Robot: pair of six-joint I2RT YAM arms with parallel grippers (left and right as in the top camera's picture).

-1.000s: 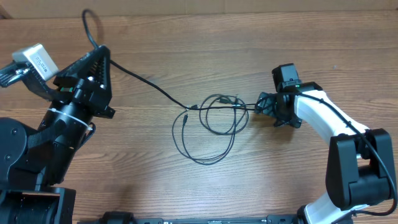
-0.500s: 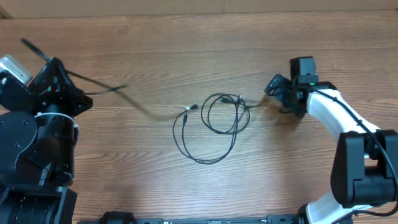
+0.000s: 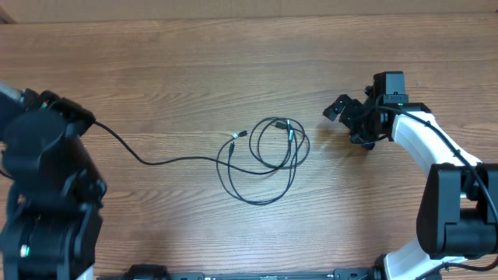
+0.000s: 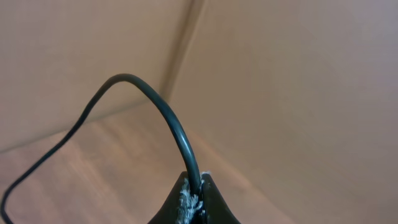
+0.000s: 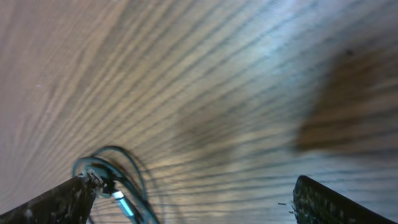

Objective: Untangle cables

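The cables (image 3: 264,159) lie as loose black loops with silver-tipped plugs in the middle of the wooden table. One cable (image 3: 148,162) trails out of the bunch to the left, up to my left arm (image 3: 47,148). In the left wrist view my left gripper (image 4: 194,182) is shut on that black cable (image 4: 168,118), which arches away from the fingertips. My right gripper (image 3: 348,123) hovers just right of the loops, open and empty. In the right wrist view its gripper (image 5: 189,193) stands wide, with the cable loops (image 5: 115,177) by the left finger.
A cardboard wall (image 3: 249,8) runs along the far edge of the table. The left arm's base fills the near left corner, and the right arm's white link (image 3: 420,144) and base (image 3: 459,218) stand at the near right.
My left arm has swung back to the left with the cable, which now lies slack in a curve on the table. The right gripper has moved slightly toward the far edge, still just right of the loops.
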